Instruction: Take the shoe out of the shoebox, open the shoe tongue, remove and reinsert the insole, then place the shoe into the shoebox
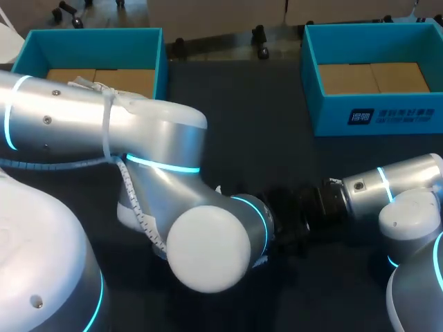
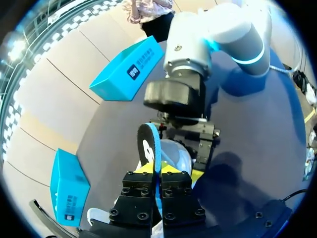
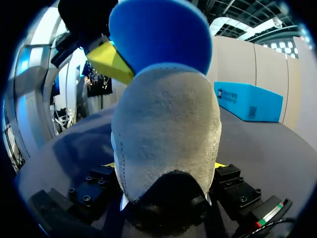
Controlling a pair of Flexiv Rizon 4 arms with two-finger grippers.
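Note:
In the right wrist view a grey suede shoe (image 3: pixel 166 134) stands upright between the fingers of my right gripper (image 3: pixel 166 166), which is shut on its sides. A blue insole (image 3: pixel 158 34) sticks up out of the shoe. In the left wrist view my left gripper (image 2: pixel 157 170) is shut on the edge of this insole (image 2: pixel 147 144), with the pale shoe (image 2: pixel 176 154) just ahead and my right arm (image 2: pixel 198 44) behind it. One yellow fingertip (image 3: pixel 109 62) of the left gripper shows against the insole. In the head view both arms meet at the table's middle, and my left arm (image 1: pixel 208 249) hides the shoe.
Two open blue shoeboxes stand at the back of the dark table, one at the left (image 1: pixel 90 41) and one at the right (image 1: pixel 374 114), each with a brown cardboard floor. Both lie well away from the grippers.

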